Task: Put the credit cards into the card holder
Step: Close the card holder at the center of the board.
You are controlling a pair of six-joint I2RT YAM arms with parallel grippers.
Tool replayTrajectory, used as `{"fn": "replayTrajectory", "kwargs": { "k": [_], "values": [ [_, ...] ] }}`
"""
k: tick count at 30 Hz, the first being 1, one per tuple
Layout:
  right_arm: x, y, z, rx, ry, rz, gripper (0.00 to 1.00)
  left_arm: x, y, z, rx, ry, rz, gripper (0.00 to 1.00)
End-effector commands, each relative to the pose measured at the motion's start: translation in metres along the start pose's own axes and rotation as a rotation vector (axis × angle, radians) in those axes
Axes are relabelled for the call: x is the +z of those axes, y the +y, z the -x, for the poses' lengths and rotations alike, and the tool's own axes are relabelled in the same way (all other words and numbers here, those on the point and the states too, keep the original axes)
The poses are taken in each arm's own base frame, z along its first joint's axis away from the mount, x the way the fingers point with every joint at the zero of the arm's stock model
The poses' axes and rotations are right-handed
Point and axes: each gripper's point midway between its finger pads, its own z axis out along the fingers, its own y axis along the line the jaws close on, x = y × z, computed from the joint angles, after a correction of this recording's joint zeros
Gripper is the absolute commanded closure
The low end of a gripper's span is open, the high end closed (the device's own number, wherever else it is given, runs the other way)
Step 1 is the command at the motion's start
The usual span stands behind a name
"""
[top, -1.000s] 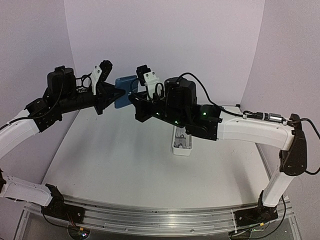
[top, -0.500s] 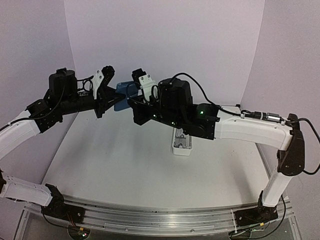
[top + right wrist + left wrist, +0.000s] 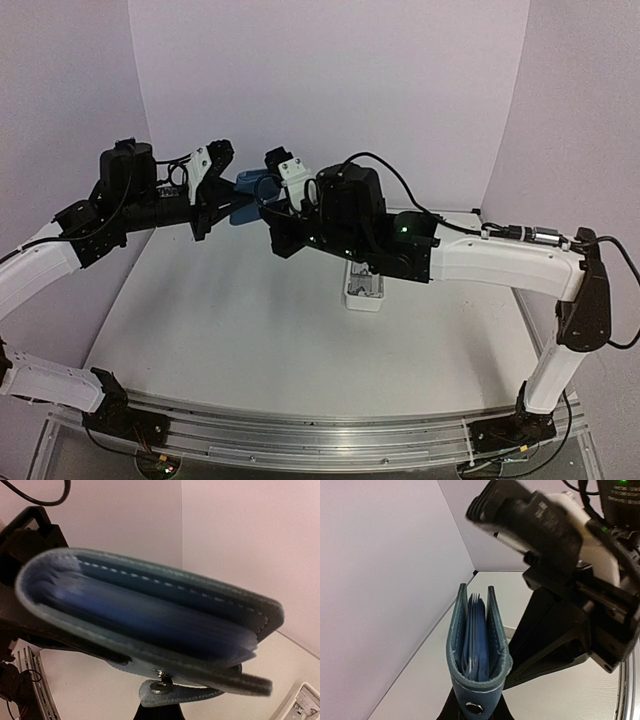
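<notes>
Pale lilac walls [image 3: 330, 80] close in the scene on three sides. White tabletop [image 3: 230, 320] below, w/ a metal rail [image 3: 320, 435] along its near edge where both arm bases sit.

R arm [image 3: 500, 265]: white link, black wrist w/ green lights, reaching in from the right toward centre-back. L arm [image 3: 40, 265] reaches in from the left, black wrist raised. Both wrists meet high above the back of the tabletop, tips nearly touching.

Long narrow white tray [image 3: 364, 290] lies on the tabletop under the R arm's wrist, partly hidden by it; its end also shows bottom-right in the R wrist view [image 3: 305, 702].

Card holder [image 3: 248, 185]: blue, up in the air between the two arms, well clear of the tabletop. L jaws are clenched on its folded bottom end; in the L wrist view it stands upright out of them [image 3: 454, 645], covers slightly apart, lighter blue pocket leaves [image 3: 476, 635] packed between. In the R wrist view it fills the frame edge-on [image 3: 165, 592], blurred, white stitching along the cover.

R jaws: clenched tight. The holder's snap tab [image 3: 175, 692] hangs right at them, but can't tell if it's pinched or just beside.

Metal snap stud [image 3: 159, 686] sits on that tab; also seen at the holder's bottom edge from the L wrist [image 3: 473, 708].
</notes>
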Motion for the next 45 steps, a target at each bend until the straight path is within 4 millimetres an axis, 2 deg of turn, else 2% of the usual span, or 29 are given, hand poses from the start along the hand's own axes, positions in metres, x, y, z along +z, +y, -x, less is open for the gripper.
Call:
{"fn": "replayTrajectory", "kwargs": {
  "k": [1,3,5,9,10,13,14,15,16,17,19,21,23,25,28,31,33,34,37,38,40,41,45],
  "values": [
    [-0.017,-0.009,0.023,-0.026,-0.044,-0.017,1.00,-0.010,-0.020,0.027,0.040,-0.101,-0.091,1.00],
    [-0.022,-0.008,0.032,-0.079,-0.061,-0.008,1.00,-0.012,-0.037,0.025,-0.046,-0.104,-0.193,1.00],
    [-0.025,-0.007,0.037,-0.095,-0.071,0.000,1.00,-0.013,-0.046,0.023,-0.091,-0.102,-0.238,1.00],
    [-0.035,-0.003,0.039,-0.112,-0.076,0.037,0.98,-0.004,-0.034,0.015,-0.163,-0.055,-0.183,1.00],
    [-0.043,-0.003,0.039,-0.116,-0.078,0.047,0.90,0.002,-0.028,0.009,-0.200,-0.020,-0.160,1.00],
    [-0.061,0.000,0.045,-0.144,-0.095,0.087,0.79,0.009,-0.025,-0.003,-0.331,0.038,-0.191,1.00],
    [-0.071,0.007,0.048,-0.168,-0.102,0.149,0.76,0.011,-0.026,-0.010,-0.410,0.056,-0.231,1.00],
    [-0.073,0.008,0.050,-0.175,-0.105,0.163,0.75,0.011,-0.025,-0.011,-0.430,0.060,-0.239,1.00],
    [-0.086,0.013,0.057,-0.199,-0.119,0.225,0.71,0.014,-0.022,-0.021,-0.515,0.077,-0.284,1.00],
    [-0.092,0.020,0.056,-0.218,-0.103,0.283,0.69,0.014,-0.026,-0.023,-0.589,0.083,-0.344,1.00],
    [-0.108,0.026,0.056,-0.258,-0.073,0.393,0.63,0.020,-0.021,-0.042,-0.757,0.129,-0.420,1.00],
    [-0.122,0.035,0.054,-0.309,-0.040,0.496,0.55,0.024,-0.026,-0.049,-0.827,0.151,-0.513,1.00],
    [-0.128,0.033,0.040,-0.344,0.038,0.546,0.48,0.026,-0.030,-0.047,-0.827,0.128,-0.570,1.00],
    [-0.123,0.021,0.026,-0.371,0.103,0.542,0.46,0.028,-0.034,-0.049,-0.848,0.129,-0.621,1.00],
    [-0.107,0.004,-0.015,-0.567,0.226,0.504,0.50,0.025,-0.049,-0.056,-0.847,0.131,-0.745,1.00],
    [-0.099,0.005,-0.042,-0.796,0.226,0.577,0.55,0.026,-0.061,-0.069,-0.828,0.177,-0.810,1.00],
    [-0.096,0.009,-0.056,-0.868,0.223,0.626,0.55,0.030,-0.068,-0.077,-0.823,0.215,-0.831,1.00],
    [-0.093,0.012,-0.068,-0.938,0.212,0.672,0.53,0.028,-0.079,-0.090,-0.825,0.260,-0.855,1.00],
    [-0.083,0.017,-0.086,-0.957,0.220,0.726,0.51,0.028,-0.097,-0.116,-0.836,0.334,-0.887,1.00],
    [-0.076,0.020,-0.102,-0.959,0.239,0.763,0.51,0.026,-0.105,-0.132,-0.858,0.383,-0.900,1.00],
    [-0.070,0.023,-0.118,-0.943,0.256,0.804,0.52,0.023,-0.113,-0.148,-0.849,0.425,-0.934,1.00],
    [-0.070,0.026,-0.129,-0.924,0.262,0.836,0.53,0.021,-0.122,-0.165,-0.875,0.504,-0.954,1.00],
    [-0.068,0.033,-0.157,-0.889,0.270,0.880,0.60,0.022,-0.135,-0.206,-0.890,0.648,-0.978,1.00]
  ]
}}
